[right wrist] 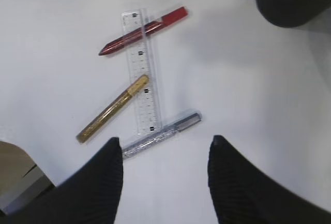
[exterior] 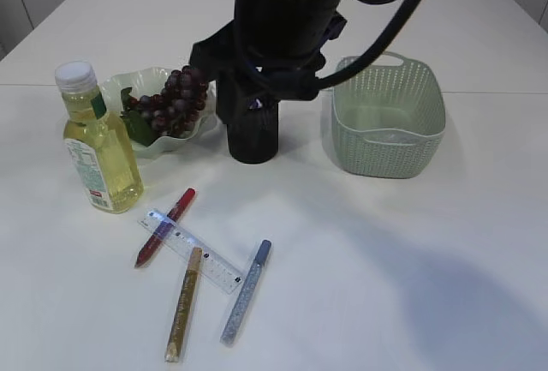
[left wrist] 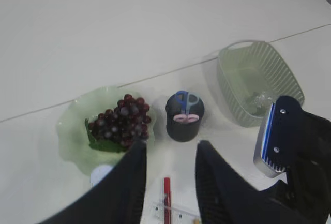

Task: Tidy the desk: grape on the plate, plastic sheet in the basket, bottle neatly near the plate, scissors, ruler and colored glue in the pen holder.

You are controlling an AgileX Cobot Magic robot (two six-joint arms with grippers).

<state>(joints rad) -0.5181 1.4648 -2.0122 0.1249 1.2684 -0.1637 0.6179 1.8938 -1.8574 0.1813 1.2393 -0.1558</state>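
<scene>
Dark grapes (exterior: pixel 175 97) lie on the pale green plate (exterior: pixel 137 144), with the yellow bottle (exterior: pixel 98 144) upright just left of it. The black pen holder (left wrist: pixel 184 117) holds scissors (left wrist: pixel 185 101) with blue and pink handles. A clear ruler (right wrist: pixel 142 74) lies on the table with red (right wrist: pixel 145 30), gold (right wrist: pixel 113 109) and silver glue (right wrist: pixel 160 135) around it. Something clear and shiny, maybe the plastic sheet (left wrist: pixel 256 99), lies in the green basket (exterior: pixel 428 114). My right gripper (right wrist: pixel 165 140) hovers open and empty above the silver glue. High above the table in front of the holder, my left gripper (left wrist: pixel 170 149) is part open and empty.
A dark arm (exterior: pixel 282 20) hangs over the pen holder and hides the table behind it. The other arm's housing (left wrist: pixel 289 151) shows at the right of the left wrist view. White table (exterior: pixel 411 285) stretches to the front right.
</scene>
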